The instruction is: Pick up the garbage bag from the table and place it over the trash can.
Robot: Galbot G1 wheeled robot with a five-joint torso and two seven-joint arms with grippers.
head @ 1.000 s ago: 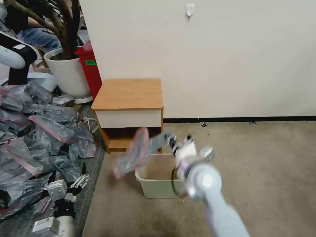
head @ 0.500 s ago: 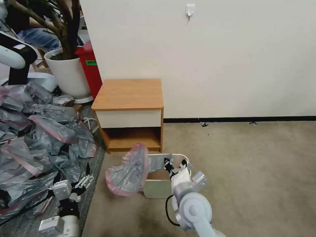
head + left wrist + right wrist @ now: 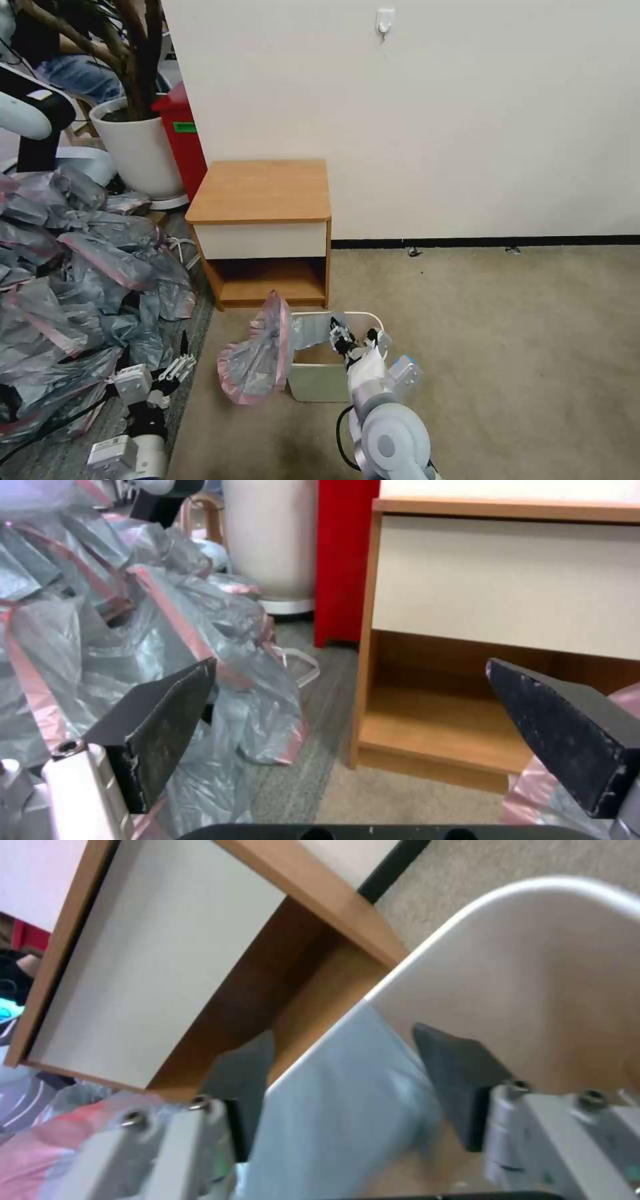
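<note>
Right gripper (image 3: 340,335) down at the open top of the trash can (image 3: 319,387) — cream-beige plastic bin, rounded corners, rolled rim, standing on flat beige carpet (image 3: 507,347) just in front of the table (image 3: 260,190). In the right wrist view the dark wedge-shaped fingers (image 3: 453,1075) are spread, one on each side of the bin's rim, with a smooth grey sheet of the bag between them, not pinched. Garbage bag (image 3: 257,360) — thin translucent grey film, crinkled, pink-red rim band — hangs mostly outside the bin's left wall in a bunched lump; a flatter grey flap lies over the rim's back left corner and reaches toward the gripper. Not spread around the whole rim.

Table is a small light-brown wood nightstand, matte white drawer front, open lower shelf, top bare.

Left gripper (image 3: 170,373) low at the left, beside the big heap of bags (image 3: 73,267), well apart from the bin; its black, scuffed fingers (image 3: 160,725) are wide apart, nothing between them. Heap is glossy, wrinkled grey plastic with pink bands
</note>
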